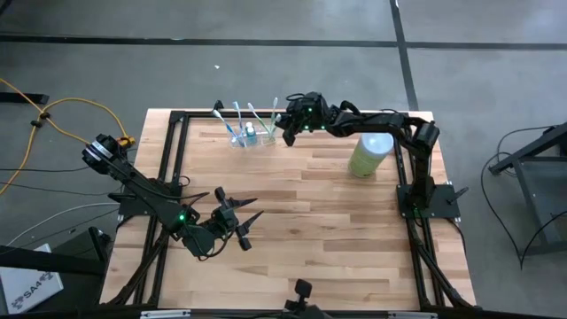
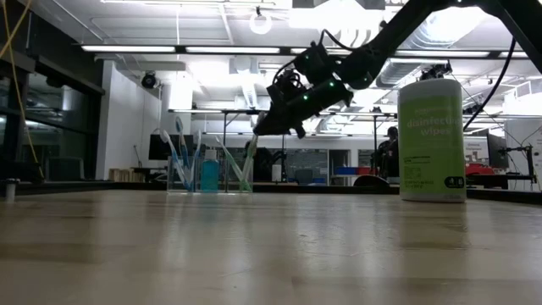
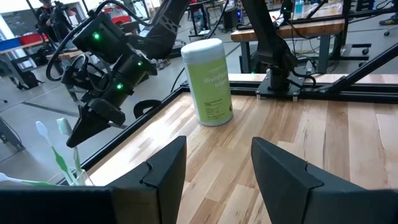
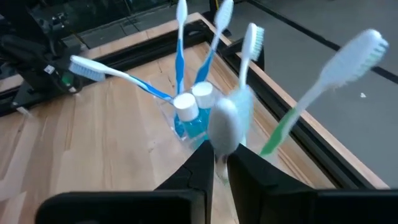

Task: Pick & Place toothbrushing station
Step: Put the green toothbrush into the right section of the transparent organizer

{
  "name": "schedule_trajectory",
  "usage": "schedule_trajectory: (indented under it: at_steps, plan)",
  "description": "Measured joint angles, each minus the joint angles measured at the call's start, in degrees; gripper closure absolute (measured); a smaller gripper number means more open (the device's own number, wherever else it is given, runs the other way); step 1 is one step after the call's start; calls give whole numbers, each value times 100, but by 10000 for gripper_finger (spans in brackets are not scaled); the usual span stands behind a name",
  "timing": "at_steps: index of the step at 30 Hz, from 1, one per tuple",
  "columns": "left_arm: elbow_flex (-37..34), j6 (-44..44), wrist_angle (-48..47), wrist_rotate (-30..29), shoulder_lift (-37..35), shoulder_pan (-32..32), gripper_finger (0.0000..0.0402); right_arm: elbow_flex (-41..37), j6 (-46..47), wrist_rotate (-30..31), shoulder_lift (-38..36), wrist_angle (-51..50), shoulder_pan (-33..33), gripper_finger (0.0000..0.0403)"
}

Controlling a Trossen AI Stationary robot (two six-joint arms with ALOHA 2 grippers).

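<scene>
The toothbrushing station (image 1: 249, 137) is a small clear holder at the table's far edge. It holds several toothbrushes and a blue bottle with white caps (image 4: 188, 116), and it also shows in the low view (image 2: 210, 174). My right gripper (image 1: 288, 137) hovers just right of and above it, shut on a pale toothbrush (image 4: 226, 121). My left gripper (image 1: 241, 213) is open and empty above the table's near left part, far from the station. My right gripper pinches the upper end of a toothbrush (image 2: 254, 142) between its two fingertips (image 4: 206, 163). It slants down from the table's right side. The toothbrush hangs tilted below the fingers, and its lower end (image 2: 245, 182) reaches down into the clear holder.
A light green wipes canister (image 1: 370, 154) with a pale lid stands upright on the table's far right, beside the right arm; it also shows in the low view (image 2: 432, 140). A black frame rail (image 1: 204, 113) runs along the far edge behind the station.
</scene>
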Motion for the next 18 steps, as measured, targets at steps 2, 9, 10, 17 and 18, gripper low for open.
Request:
schedule_trajectory:
  at_steps: [2,9,10,17,18]
  plan:
    - [0,0,0,0,0,0,227,0,36,-95,0,-85,-28,366]
    - [0,0,0,0,0,0,227,0,89,-304,0,-286,-109,366]
    - [0,0,0,0,0,-2,227,0,89,-304,0,-269,-109,366]
    - [0,0,2,27,0,0,227,0,89,-418,0,-250,-109,361]
    - [0,0,0,28,0,-2,227,0,89,-438,0,-250,-109,356]
